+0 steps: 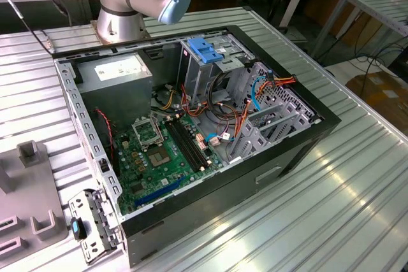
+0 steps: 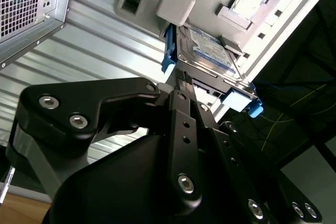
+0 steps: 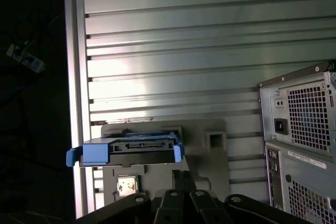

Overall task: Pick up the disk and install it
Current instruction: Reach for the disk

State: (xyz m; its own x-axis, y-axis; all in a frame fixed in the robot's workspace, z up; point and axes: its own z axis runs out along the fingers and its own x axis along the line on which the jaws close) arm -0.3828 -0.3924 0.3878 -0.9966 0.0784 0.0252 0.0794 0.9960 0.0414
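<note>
In both wrist views the disk (image 2: 210, 51) (image 3: 128, 150) is a dark drive with bright blue rails along two sides; only the second shows the label on its face. It lies on a grey fixture plate (image 2: 252, 3) (image 3: 205, 171) near the table's edge. My black gripper (image 2: 182, 77) (image 3: 184, 174) is just short of the disk's near edge, close to one blue rail end. Its two fingers are shut together with nothing between them. Whether the tips touch the disk is unclear.
The open computer case (image 1: 191, 125) lies on the ribbed aluminium table (image 1: 331, 208), motherboard and cables exposed, with a tall metal cage (image 1: 210, 74) inside. Its rear panel (image 3: 299, 129) stands beside the fixture. The grey fixture (image 1: 29, 202) is at the exterior view's left.
</note>
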